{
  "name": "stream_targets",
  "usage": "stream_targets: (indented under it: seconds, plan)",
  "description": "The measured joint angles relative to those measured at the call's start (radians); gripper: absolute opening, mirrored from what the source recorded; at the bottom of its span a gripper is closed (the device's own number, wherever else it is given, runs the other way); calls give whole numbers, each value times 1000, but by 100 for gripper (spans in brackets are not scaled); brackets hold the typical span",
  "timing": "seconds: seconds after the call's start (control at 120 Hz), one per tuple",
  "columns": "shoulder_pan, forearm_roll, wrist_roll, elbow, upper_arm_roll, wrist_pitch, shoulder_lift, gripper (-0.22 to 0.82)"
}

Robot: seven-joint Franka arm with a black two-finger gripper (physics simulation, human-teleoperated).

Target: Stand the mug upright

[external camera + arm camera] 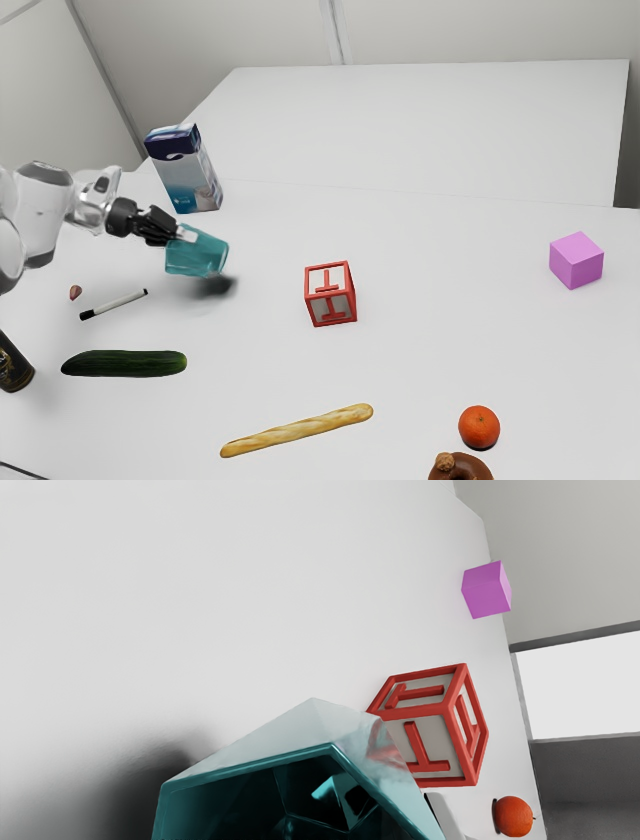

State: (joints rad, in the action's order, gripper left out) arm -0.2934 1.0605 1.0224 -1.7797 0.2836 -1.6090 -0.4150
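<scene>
- Teal mug (240, 767) is hanging nearest the wrist camera, tilted, its open mouth facing the hand and its dark shadow falling on the tabletop (450, 240) below, apart from it.
- At the mug, the gripper (184, 236) is pinching its wall, holding it clear of the tabletop; the mug is not standing upright.
- Beyond the gripper, a blue-and-white carton (189, 180) is standing upright.
- Near the arm's side of the tabletop, a marker (115, 304) is lying with its dark end close to a small reddish-brown piece (75, 292), too small to identify.
- Just past the marker, a cucumber (125, 363) is lying lengthwise, and a dark bottle (12, 368) is showing partly at the exterior view's left edge.
- Farther out from the mug, a red-framed letter block (330, 295) is resting on the tabletop, its red reflecting faintly in the mug's side.
- Between the cucumber and the orange (479, 427), a baguette (297, 430) is lying aslant; the orange is sitting near the tabletop edge opposite the arm, with a chocolate doughnut (460, 467) just beside it.
- Well apart from the gripper, a purple cube (576, 260) is sitting toward that same edge.
</scene>
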Motion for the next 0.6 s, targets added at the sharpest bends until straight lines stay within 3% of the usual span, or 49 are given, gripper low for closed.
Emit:
stream_targets:
  seconds: [0.175, 0.408, 0.6]
  plan:
    - [147, -384, -56, 93, -37, -133, 51, -17]
    - [322, -818, -201, -213, -64, -417, 291, -18]
    - [374, -1000, -362, -335, -85, -589, 356, -18]
